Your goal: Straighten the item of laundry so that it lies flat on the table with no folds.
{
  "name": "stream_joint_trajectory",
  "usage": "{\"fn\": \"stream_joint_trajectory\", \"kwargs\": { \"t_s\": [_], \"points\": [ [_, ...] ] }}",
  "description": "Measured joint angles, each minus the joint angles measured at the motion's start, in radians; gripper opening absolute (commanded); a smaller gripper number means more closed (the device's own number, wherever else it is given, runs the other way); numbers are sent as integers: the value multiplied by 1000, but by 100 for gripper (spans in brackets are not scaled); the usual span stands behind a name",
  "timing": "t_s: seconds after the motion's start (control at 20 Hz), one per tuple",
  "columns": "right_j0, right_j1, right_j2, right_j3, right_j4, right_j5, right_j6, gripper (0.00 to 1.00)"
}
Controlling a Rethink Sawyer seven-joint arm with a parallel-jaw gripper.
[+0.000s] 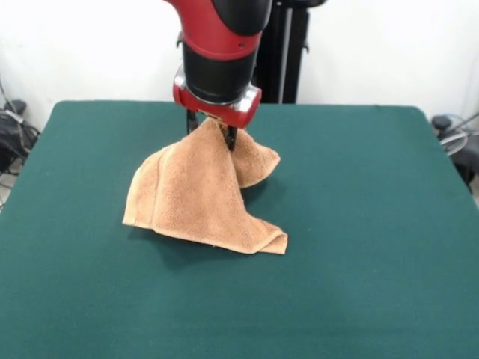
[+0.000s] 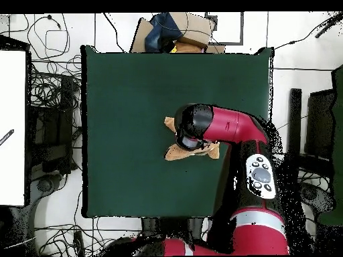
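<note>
The broad rectangular table point(image 1: 359, 284) in dark green felt-like cloth fills the foreground of the front view, and its near stretch is bare; the only thing on it is the light orange-brown terry hand towel point(image 1: 198, 198), which sits a little toward the far side and roughly central across the width. The towel is not lying flat: one point of it is drawn up into a peak, and from there the cloth hangs in a tent shape, with a wide lower edge and a curled corner resting on the felt and a second flap draped behind. It stands this way while the red and black arm's gripper point(image 1: 213, 129), coming straight down from above, is open around that upper point, its dark fingers apart on either side of the fabric just below the red collar. Lifting it by one corner would probably let the towel's own weight pull the folds open before it is laid out, though several overlapping layers remain, so the straightening looks far from done. From overhead the arm covers most of the towel point(image 2: 175, 154), leaving only orange edges showing on either side of the wrist. No container, tray or bin stands on the table, so nothing is held in anything here.
</note>
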Motion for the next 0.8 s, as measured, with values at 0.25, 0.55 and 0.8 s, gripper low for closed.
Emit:
{"fn": "stream_joint_trajectory", "kwargs": {
  "t_s": [0.25,0.55,0.8],
  "points": [
    [0,-50,-1,2,7,27,0,100],
    [-1,-154,-3,-2,27,165,0,100],
    [-12,-224,-3,-9,30,274,0,100]
  ]
}}
